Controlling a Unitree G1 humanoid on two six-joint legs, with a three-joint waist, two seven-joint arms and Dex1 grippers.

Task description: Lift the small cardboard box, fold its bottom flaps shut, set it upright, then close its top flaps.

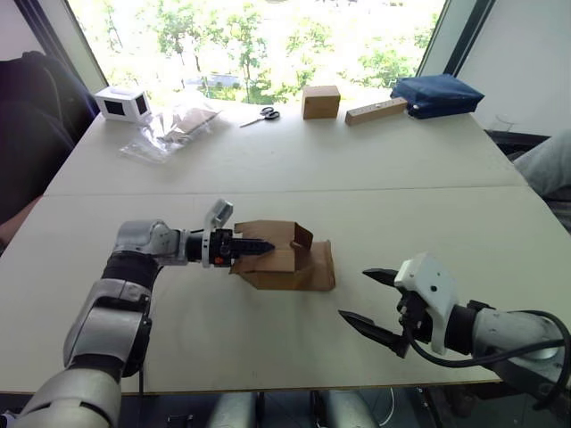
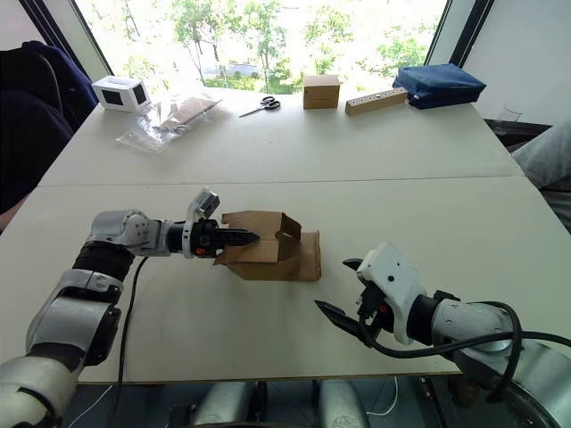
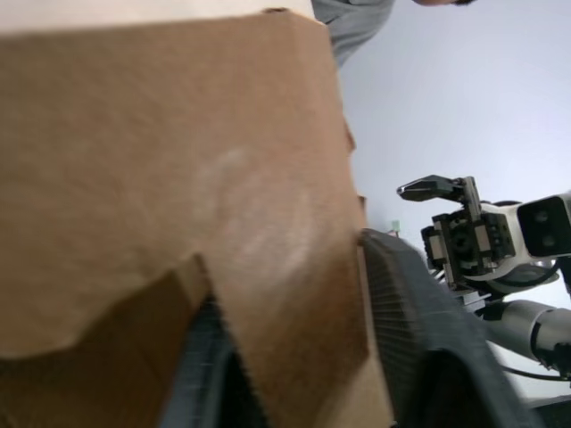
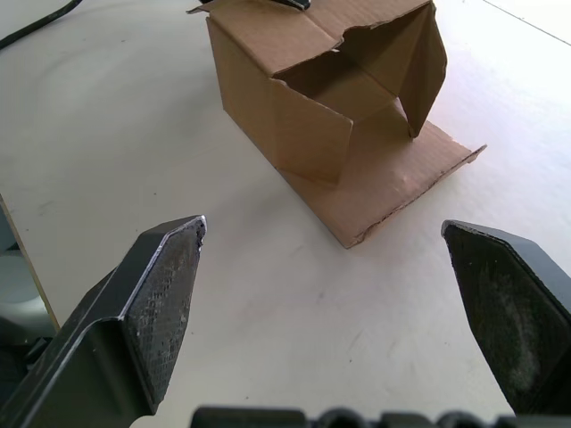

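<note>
Closing around one wall of the small cardboard box (image 1: pixel 284 257), the left gripper (image 1: pixel 252 246) is about to grip it as it lies on its side on the table (image 1: pixel 268 169). From the right wrist, the right gripper (image 4: pixel 335 276) gapes wide, empty, facing the box's open flaps. Judged so: lifting and all folding remain undone.

**Materials and surface finish**

Small cardboard box (image 4: pixel 303 98): brown corrugated cardboard, matt, ragged flap edges. Table (image 1: pixel 294 169): smooth, matt off-white top. Right gripper (image 4: pixel 339 303) fingers (image 4: pixel 161 303): black, finely textured pads. Plastic bag (image 1: pixel 165 129): clear, glossy, crinkled.
</note>
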